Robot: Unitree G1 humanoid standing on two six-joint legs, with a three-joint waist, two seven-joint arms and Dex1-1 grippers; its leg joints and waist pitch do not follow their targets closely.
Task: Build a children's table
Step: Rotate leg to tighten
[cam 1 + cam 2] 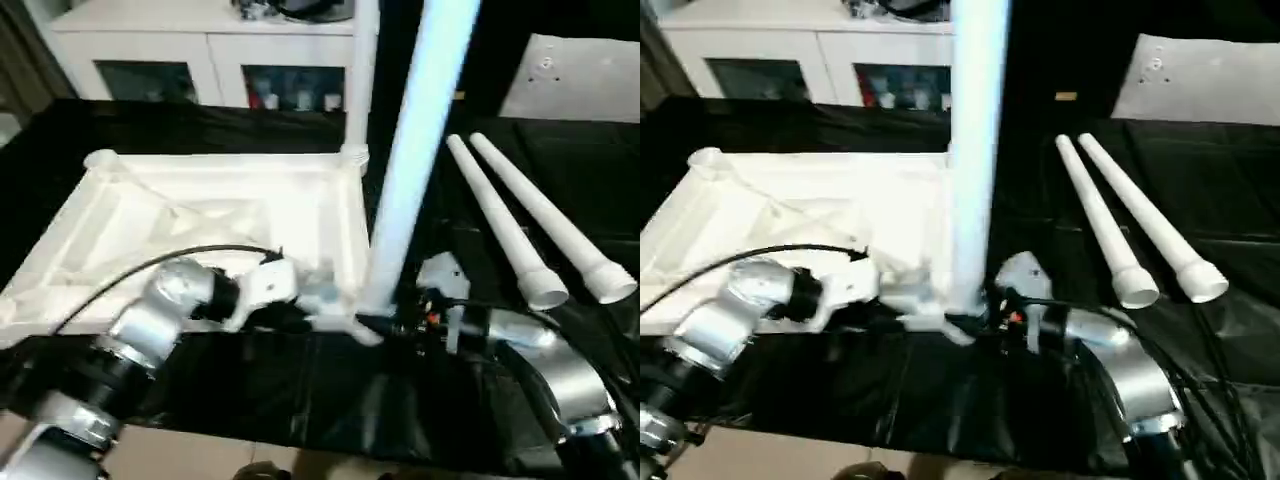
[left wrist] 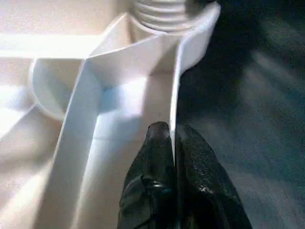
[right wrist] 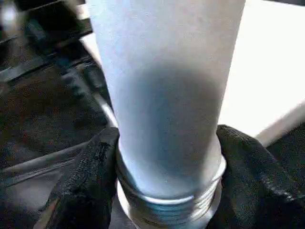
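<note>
The tabletop (image 1: pixel 200 215) lies ribbed side up on the black cloth (image 1: pixel 300 390), and everything else sits around it. My left claw (image 2: pixel 172 143) is pinched shut on the thin rim wall at its near right corner, one finger (image 2: pixel 155 157) inside the rim, the other outside over the cloth. At that same corner my right claw (image 3: pixel 167 157) is closed around the upright leg (image 1: pixel 415 150) just above its threaded collar, fingers on both sides. That leg stands nearly vertical, long axis up and leaning slightly right. Another leg (image 1: pixel 358 75) stands at the far right corner. Two spare legs (image 1: pixel 520 220) lie side by side on open cloth right of the tabletop, wide ends toward me.
</note>
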